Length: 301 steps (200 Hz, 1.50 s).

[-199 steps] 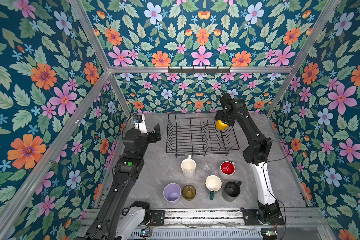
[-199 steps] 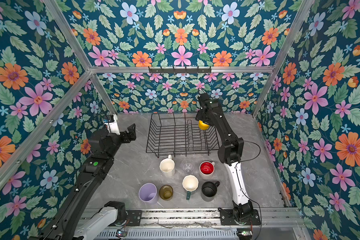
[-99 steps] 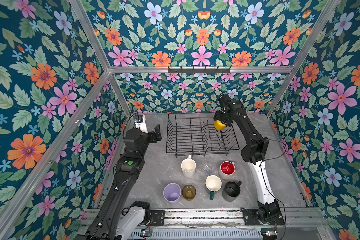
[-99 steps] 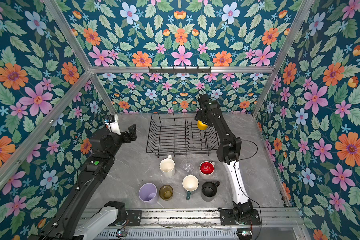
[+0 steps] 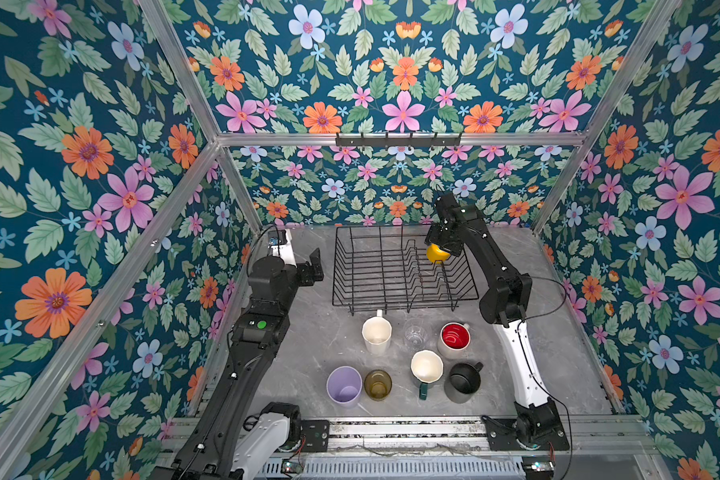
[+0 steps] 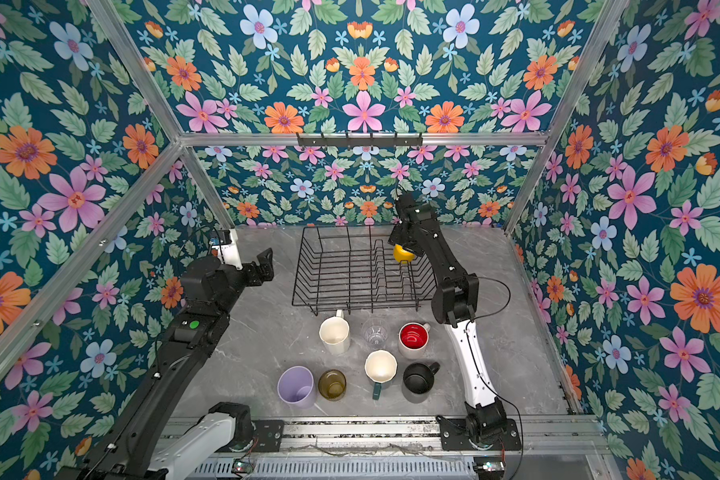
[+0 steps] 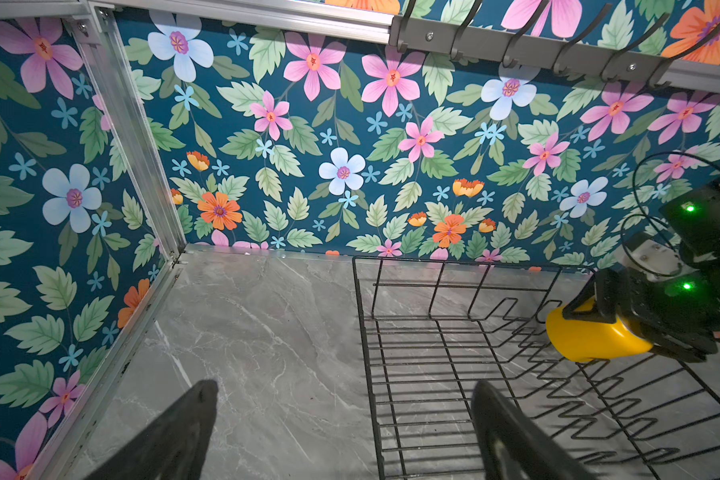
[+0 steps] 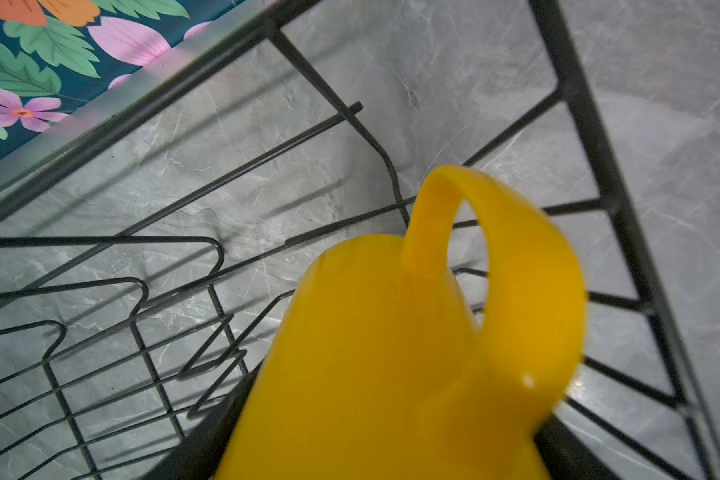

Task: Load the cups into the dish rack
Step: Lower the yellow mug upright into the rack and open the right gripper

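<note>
dish rack (image 5: 395, 270): thin black wire, matt; I judge coated metal.
yellow mug (image 8: 371, 353): smooth, faint gloss.
table (image 5: 308, 332): grey marble-look, smooth, low sheen.

- a grey marble-patterned bench (image 5: 314, 345) forms the floor of the enclosure.
- floral wallpaper (image 5: 404, 112), dark teal with pink, orange and pale blue flowers and green leaves, covers the back and both side walls.
- aluminium frame bars (image 5: 177, 70) run along the wall edges and corners.
- a dark hook rail (image 5: 398, 140) sits on the back wall's horizontal bar.
- a metal track (image 5: 404, 432) lines the bench's near edge.
</note>
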Each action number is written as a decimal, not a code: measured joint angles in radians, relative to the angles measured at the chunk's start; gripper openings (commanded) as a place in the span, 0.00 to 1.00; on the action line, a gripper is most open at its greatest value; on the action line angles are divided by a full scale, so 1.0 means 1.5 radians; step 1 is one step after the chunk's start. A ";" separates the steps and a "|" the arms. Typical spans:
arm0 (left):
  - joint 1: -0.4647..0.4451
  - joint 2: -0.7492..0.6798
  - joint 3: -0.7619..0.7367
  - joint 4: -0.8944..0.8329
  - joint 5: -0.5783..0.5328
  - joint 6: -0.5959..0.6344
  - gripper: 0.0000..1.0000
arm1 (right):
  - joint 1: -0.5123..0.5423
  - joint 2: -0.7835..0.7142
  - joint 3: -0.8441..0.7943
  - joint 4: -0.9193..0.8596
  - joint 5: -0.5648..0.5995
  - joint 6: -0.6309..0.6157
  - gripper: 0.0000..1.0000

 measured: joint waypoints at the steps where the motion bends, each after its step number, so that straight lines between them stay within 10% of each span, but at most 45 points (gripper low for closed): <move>1: 0.000 0.000 0.000 0.000 0.000 0.000 0.96 | 0.000 0.000 0.000 0.000 0.000 0.000 0.24; 131: 0.000 0.005 -0.001 0.000 0.000 0.000 0.97 | 0.001 0.006 -0.025 0.012 0.002 -0.007 0.79; 301: 0.000 0.007 -0.001 0.000 0.000 -0.001 0.97 | 0.002 -0.063 -0.071 0.036 0.003 -0.015 0.87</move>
